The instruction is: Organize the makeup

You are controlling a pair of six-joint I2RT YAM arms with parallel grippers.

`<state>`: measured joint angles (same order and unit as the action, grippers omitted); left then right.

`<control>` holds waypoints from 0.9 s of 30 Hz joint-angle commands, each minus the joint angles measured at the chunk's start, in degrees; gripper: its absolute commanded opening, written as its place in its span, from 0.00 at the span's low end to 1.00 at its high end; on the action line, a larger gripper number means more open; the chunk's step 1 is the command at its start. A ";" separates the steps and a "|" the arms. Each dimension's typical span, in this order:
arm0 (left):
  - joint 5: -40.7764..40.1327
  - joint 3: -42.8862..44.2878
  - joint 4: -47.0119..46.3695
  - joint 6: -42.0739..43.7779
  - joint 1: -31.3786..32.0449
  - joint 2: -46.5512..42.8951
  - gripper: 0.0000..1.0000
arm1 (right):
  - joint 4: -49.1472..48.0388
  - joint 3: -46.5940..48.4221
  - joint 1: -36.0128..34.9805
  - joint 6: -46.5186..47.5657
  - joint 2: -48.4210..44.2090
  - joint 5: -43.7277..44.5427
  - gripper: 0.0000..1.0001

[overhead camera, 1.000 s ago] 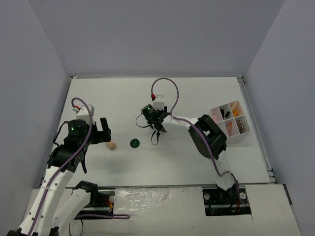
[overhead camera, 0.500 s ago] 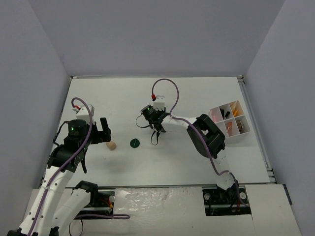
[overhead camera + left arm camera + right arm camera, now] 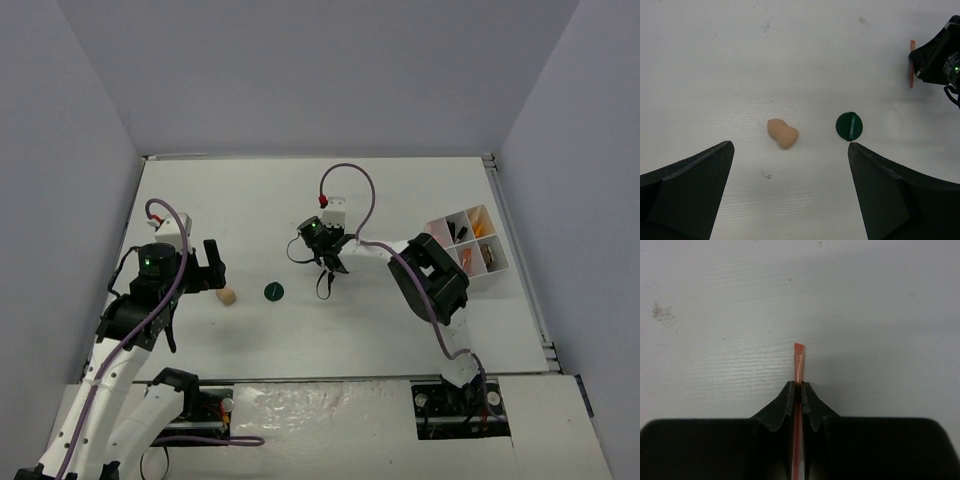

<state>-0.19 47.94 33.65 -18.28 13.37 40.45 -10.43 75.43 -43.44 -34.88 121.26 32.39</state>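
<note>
orange stick (image 3: 798, 365), one only, is pinched edge-on in the right gripper (image 3: 798, 387). its fingers are closed on it and its slanted tip pokes out past them over the white worktop (image 3: 865, 300).

from the left wrist, the left gripper (image 3: 790, 146) has its two fingers spread wide apart with nothing between them. ahead of them lie one beige sponge (image 3: 783, 134) and one dark green disc (image 3: 850, 126), near each other but not touching. the stick shows at the upper right.

from above, two arms. the sponge and disc lie between the two grippers. one white tray (image 3: 466, 243) with six compartments sits at the right, well apart; its contents are too small to count.
</note>
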 commanded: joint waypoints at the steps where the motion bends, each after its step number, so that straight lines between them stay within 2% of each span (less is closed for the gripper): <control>1: -0.31 0.43 -2.51 -0.06 -0.45 -0.16 0.97 | 0.42 -6.41 2.06 4.60 -8.61 0.02 0.00; 4: -0.37 0.45 -2.33 -0.14 -0.45 -0.22 0.97 | -2.83 -10.91 2.91 8.03 -13.75 -1.00 0.00; 7: -0.60 0.31 -2.40 -0.09 -0.45 -0.46 0.97 | -8.86 -20.90 5.49 16.19 -25.41 -1.67 0.00; 9: -0.69 0.31 -2.45 -0.17 -0.45 -0.56 0.97 | -11.32 -23.88 6.71 18.63 -32.15 -1.84 0.00; 12: -0.77 0.31 -2.52 -0.17 -0.53 -0.63 0.97 | -15.12 -33.11 10.78 25.07 -43.23 -2.22 0.00; 17: -0.87 0.35 -2.27 -0.16 -0.55 -0.52 0.97 | -19.42 -41.56 18.49 38.71 -58.72 -0.68 0.00; 22: -1.22 0.48 -2.27 -0.09 -0.62 -0.99 0.97 | -26.30 -47.48 25.59 40.69 -65.27 2.39 0.00; 27: -0.46 0.31 -2.61 0.00 -0.62 -1.42 0.97 | -30.77 -48.53 28.69 46.64 -62.51 2.07 0.00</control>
<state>-0.43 47.31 33.71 -18.28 13.10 39.41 -31.49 26.65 -16.38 5.10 56.74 32.58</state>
